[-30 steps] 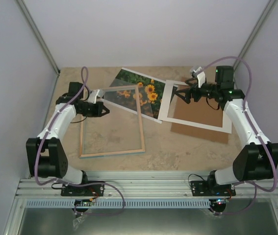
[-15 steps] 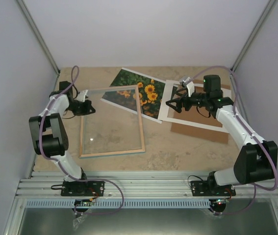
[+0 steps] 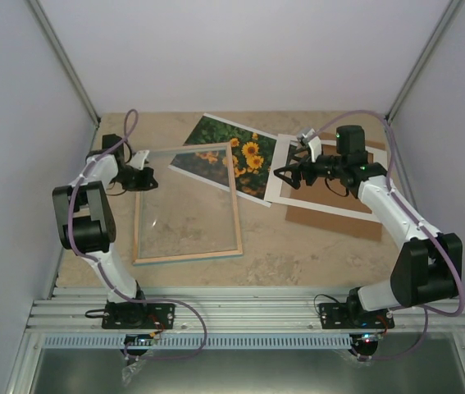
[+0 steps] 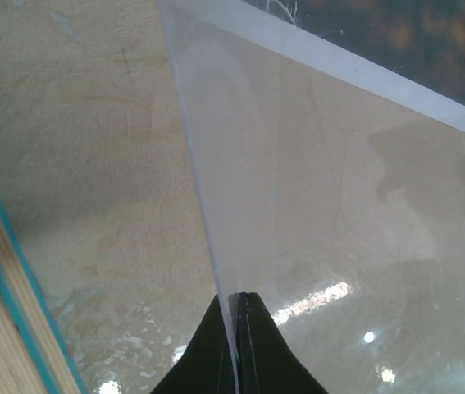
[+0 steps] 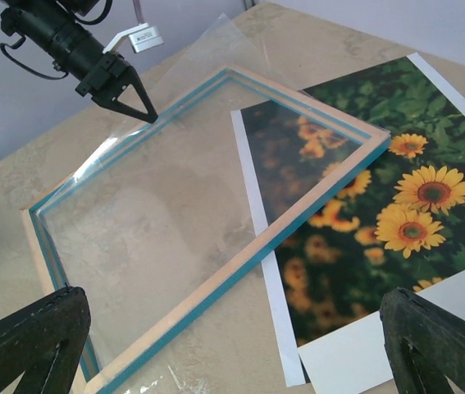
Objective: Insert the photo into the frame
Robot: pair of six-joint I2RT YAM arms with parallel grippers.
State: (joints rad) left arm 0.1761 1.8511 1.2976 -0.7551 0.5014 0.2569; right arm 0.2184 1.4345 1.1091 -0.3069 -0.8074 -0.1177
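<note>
Right hand [image 3: 281, 177] has neared the photo [image 5: 429, 189], spread wide; left hand [image 3: 152, 182] pinches the clear pane [image 4: 314, 213].

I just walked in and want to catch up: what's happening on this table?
The left end effector is shut on the edge of the clear pane, tilting it up off the frame, which lies wood side up. The photo lies flat, partly under the frame's far corner. The right end effector hangs open and empty near the white mat. The photo is not in the frame yet.
</note>
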